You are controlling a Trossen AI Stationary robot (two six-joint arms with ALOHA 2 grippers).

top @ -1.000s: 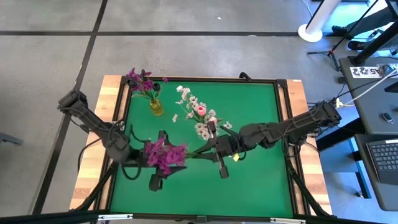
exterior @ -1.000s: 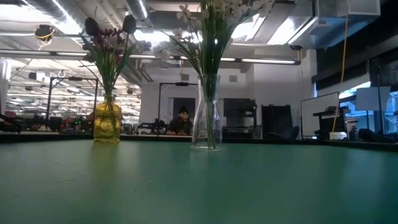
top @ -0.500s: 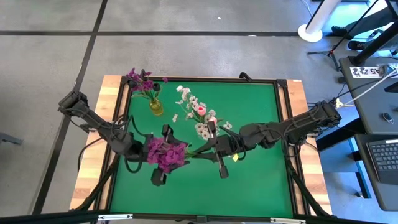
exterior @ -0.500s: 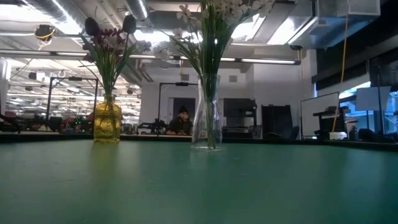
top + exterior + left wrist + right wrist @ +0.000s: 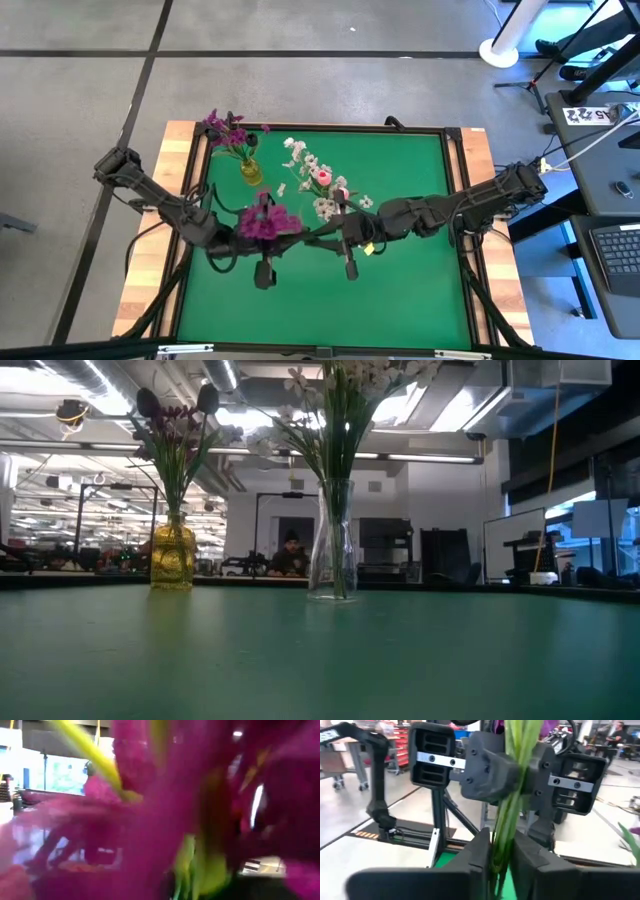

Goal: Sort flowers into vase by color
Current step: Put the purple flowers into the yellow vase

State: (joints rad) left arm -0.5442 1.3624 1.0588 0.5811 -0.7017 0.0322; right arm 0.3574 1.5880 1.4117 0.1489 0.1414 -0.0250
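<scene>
A bunch of magenta flowers on green stems hangs above the green table between my two grippers. My left gripper comes from the table's left and is shut on the stems just behind the blossoms, which fill the left wrist view. My right gripper comes from the right and is opening on the stems farther down. A yellow vase with magenta flowers and a clear vase with white flowers stand on the table's far half. My left gripper pinches the green stems between its two fingers, close under the magenta blossoms. It comes level from the table's left, fingers roughly along the stems. The bunch is clear of the table. My right gripper has several stems between its two fingers, lower on the stems than the other hold. It comes level from the table's right, fingers roughly along the stems, which run forward to my left gripper.
The table has a raised dark frame with wooden side strips. The two vases stand at the far left and far middle; the near half and the right side of the green mat are bare. A person sits far off in the room.
My left gripper has swung toward the table's far edge and a little toward my right gripper. The magenta flower head has gone with it and now looks bunched narrower. The stem end in my right gripper has stayed about where it was.
</scene>
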